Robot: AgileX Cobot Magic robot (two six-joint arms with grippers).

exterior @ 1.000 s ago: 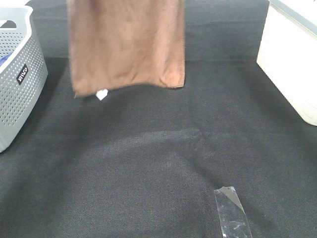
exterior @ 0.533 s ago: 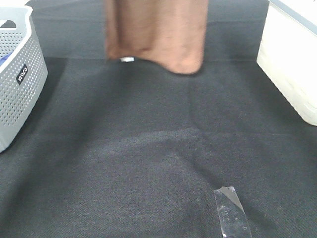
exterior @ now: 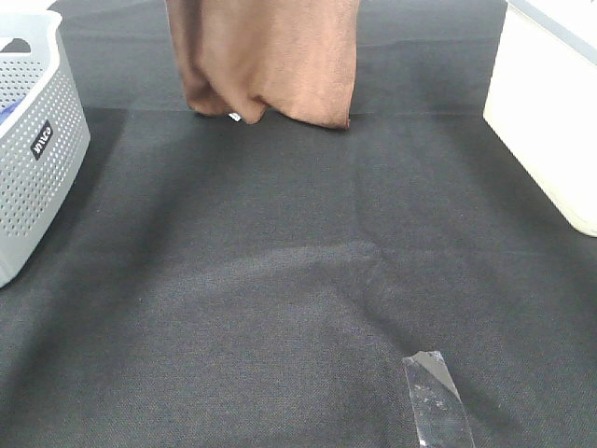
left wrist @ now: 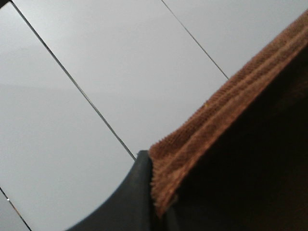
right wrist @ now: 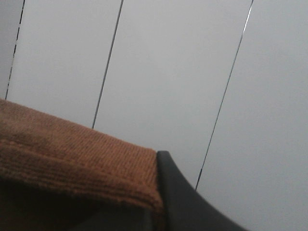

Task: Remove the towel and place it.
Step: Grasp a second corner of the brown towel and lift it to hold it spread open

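Fingers (left wrist: 127, 199) of the left gripper (left wrist: 153, 209) and of the right gripper (right wrist: 156, 211) pinch tight on the stitched hem of the brown towel (exterior: 270, 56), which hangs down from above the high view, its bunched lower edge and white tag (exterior: 234, 117) low over the far side of the dark table covering (exterior: 280, 299). So thin a hold could slip, or the trailing edge could drag and fold under when lowered. At the left a grey perforated basket (exterior: 42, 140) shows a glimpse of something blue inside; the white bin (exterior: 546, 112) at the right hides its contents.
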